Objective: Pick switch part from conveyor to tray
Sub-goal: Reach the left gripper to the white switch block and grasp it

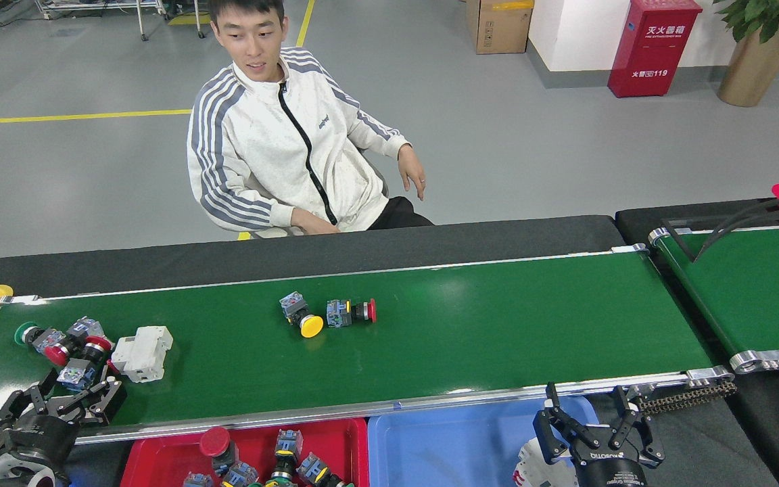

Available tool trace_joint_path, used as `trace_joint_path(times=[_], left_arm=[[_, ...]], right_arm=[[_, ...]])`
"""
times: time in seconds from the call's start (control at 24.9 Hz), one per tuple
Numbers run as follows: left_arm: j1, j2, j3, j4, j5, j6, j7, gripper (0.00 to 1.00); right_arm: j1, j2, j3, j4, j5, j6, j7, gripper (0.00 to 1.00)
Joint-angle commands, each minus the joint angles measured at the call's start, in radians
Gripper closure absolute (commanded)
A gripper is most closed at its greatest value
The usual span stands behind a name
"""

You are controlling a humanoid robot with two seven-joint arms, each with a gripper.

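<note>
left fingers (31,399) closing | right fingers (555,423) spread | red tray (159,453) cut off

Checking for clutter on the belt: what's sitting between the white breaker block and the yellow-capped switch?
Nothing: in the head view, only bare conveyor lies between the white breaker block and the yellow-capped switch.
</note>
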Motion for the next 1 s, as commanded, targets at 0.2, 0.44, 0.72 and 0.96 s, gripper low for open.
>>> trace_joint_path(times=[0.2, 0.44, 0.72, 0.96], left_arm=[[0.073, -0.012, -0.003, -0.17, 0.043, -0.282, 0.045, 0.9], [0.238, -0.084, -0.003, -0.397, 0.042, -0.368, 0.041, 0.83], [0.402, -0.193, 0.015, -0.57, 0.042, -0.368, 0.041, 0.0], [0.413, -0.205, 0.081, -0.582, 0.042, -0.368, 0.041, 0.0]], right_arm=[[-0.004, -0.006, -0.024, -0.009, -0.001, 0.002, 0.003, 0.01], [-0.008, -0.038, -0.045, -0.027, -0.043, -0.018, 0.001, 0.01], [-0.016, -0.064, -0.15, -0.05, -0.146, -0.216, 0.006, 0.01], [-0.016, -0.067, -0.157, -0.052, -0.146, -0.273, 0.013, 0.01]])
